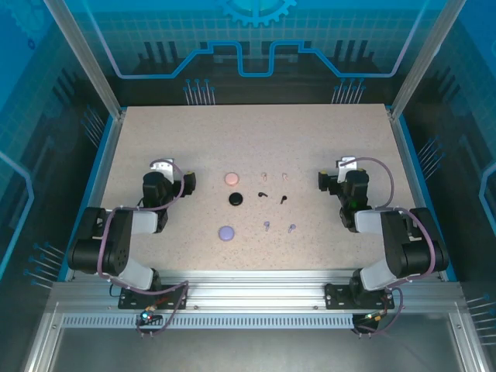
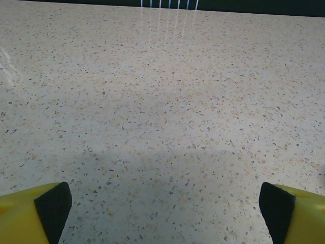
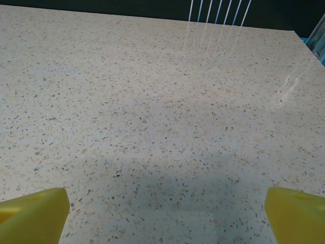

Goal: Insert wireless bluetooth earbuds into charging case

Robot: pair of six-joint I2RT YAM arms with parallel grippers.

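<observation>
Three round charging cases lie in a column at the table's middle: pink (image 1: pixel 231 178), black (image 1: pixel 235 199) and lavender (image 1: pixel 225 232). To the right of each lies its pair of tiny earbuds: pale pink (image 1: pixel 264 177), black (image 1: pixel 263 194) and lavender (image 1: pixel 266 226). My left gripper (image 1: pixel 167 180) hovers above the table to the left of the cases, open. My right gripper (image 1: pixel 343 178) sits to the right of the earbuds, open too. In the wrist views the left gripper (image 2: pixel 165 208) and the right gripper (image 3: pixel 167 208) have bare speckled tabletop between their yellow fingertips (image 2: pixel 51 208).
The speckled table (image 1: pixel 256 132) is bounded by blue side rails and clear enclosure walls with metal posts (image 1: pixel 85 62). Both arm bases are bolted to the aluminium rail (image 1: pixel 248 291) at the near edge.
</observation>
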